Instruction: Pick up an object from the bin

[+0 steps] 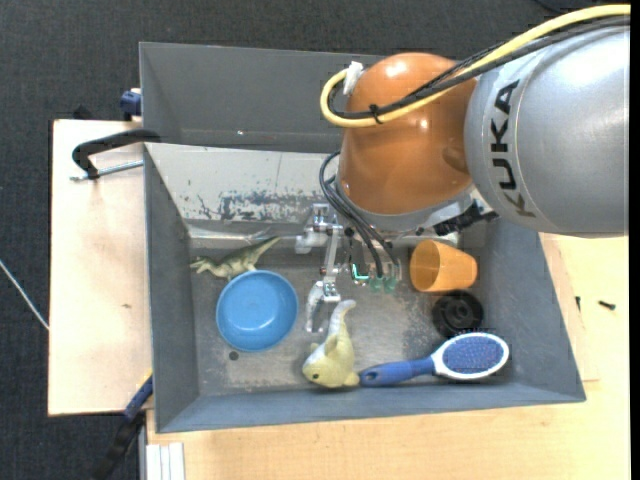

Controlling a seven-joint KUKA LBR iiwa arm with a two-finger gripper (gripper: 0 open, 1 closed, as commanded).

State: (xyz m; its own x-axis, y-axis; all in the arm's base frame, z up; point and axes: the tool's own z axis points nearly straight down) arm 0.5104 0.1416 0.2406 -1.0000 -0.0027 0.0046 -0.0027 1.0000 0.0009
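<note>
Arm: your silver KUKA arm (560, 118) comes in from the right, its thick link filling the far right.
Wrist: the orange cover (405, 133) sits just left of that link, its rounded dome turned up.
Cable: a yellow cable (325, 95) runs along the link and loops at the cover's far left.
Gripper: your gripper (322, 300) hangs below the cover, pointing toward the near side, around mid-scene.

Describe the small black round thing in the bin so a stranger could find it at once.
Go to the view's right side of the grey metal bin. Between the orange plastic cup lying on its side and the blue-handled brush with an oval blue-bristled head sits a small black ring-shaped disc. It is the only black thing among them.
</note>
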